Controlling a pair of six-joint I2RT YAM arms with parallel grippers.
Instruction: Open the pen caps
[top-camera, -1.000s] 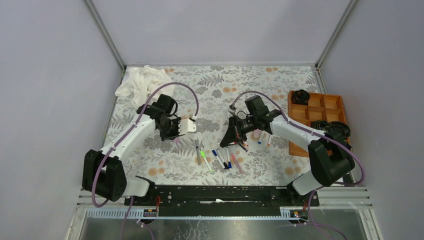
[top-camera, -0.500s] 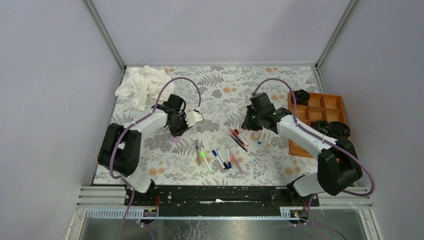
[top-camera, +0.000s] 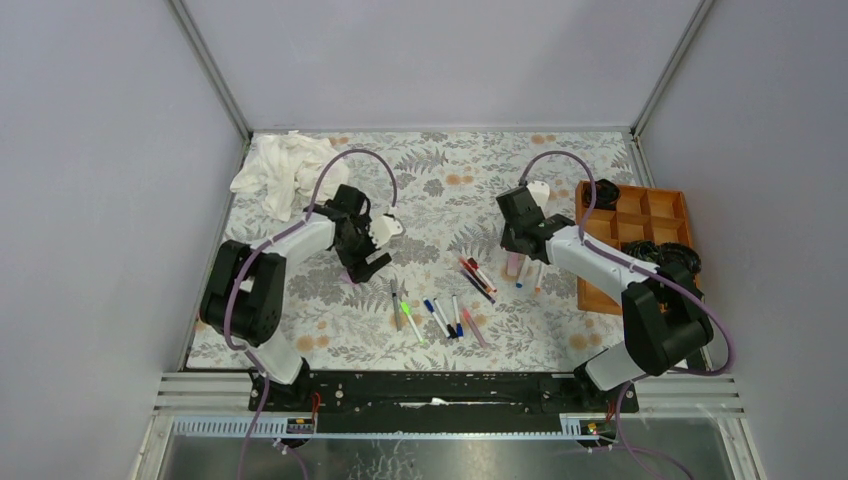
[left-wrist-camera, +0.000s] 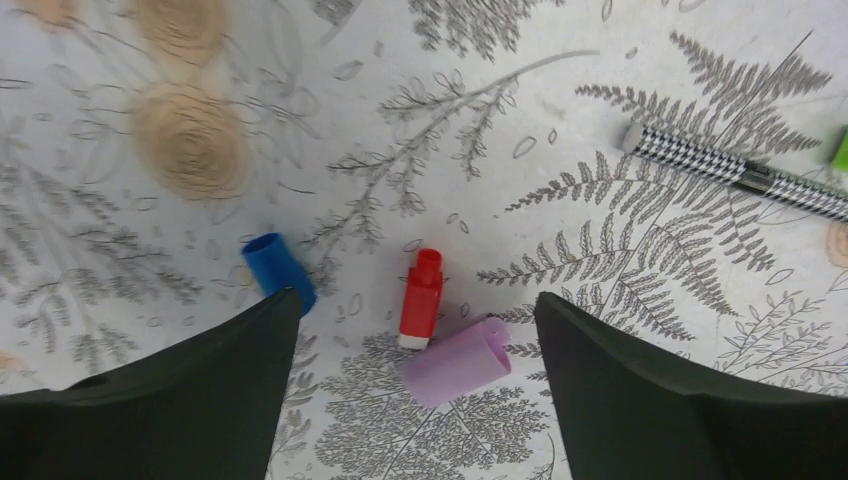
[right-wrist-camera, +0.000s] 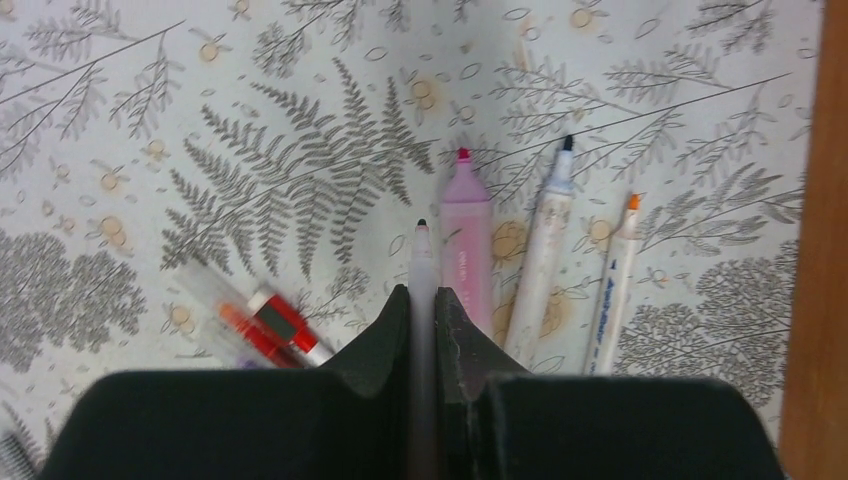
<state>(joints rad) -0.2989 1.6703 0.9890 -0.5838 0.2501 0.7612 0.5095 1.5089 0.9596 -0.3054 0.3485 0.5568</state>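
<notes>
In the left wrist view my left gripper (left-wrist-camera: 417, 298) stands open just above the tablecloth. Between its fingers lie three loose pen caps: a lilac one (left-wrist-camera: 457, 362), a red one (left-wrist-camera: 421, 298) and a blue one (left-wrist-camera: 278, 272) by the left finger; none is held. My right gripper (right-wrist-camera: 421, 292) is shut on a thin pale pen (right-wrist-camera: 421, 255) with a bare black tip. Under it lie uncapped pens: pink (right-wrist-camera: 465, 250), white (right-wrist-camera: 545, 250) and an orange-tipped one (right-wrist-camera: 615, 280). From above, the left gripper (top-camera: 362, 265) is left of the pen cluster (top-camera: 440, 315) and the right gripper (top-camera: 515, 258) right of it.
A houndstooth-patterned pen (left-wrist-camera: 740, 172) lies right of the left gripper. Red-capped pens (right-wrist-camera: 270, 325) lie left of the right gripper. A wooden compartment tray (top-camera: 630, 240) with black coiled items (top-camera: 665, 258) stands at the right edge. A white cloth (top-camera: 285, 165) sits at the back left.
The left gripper has opened and the red cap now lies on the tablecloth. The right arm has carried its pen right, over the row of uncapped pens.
</notes>
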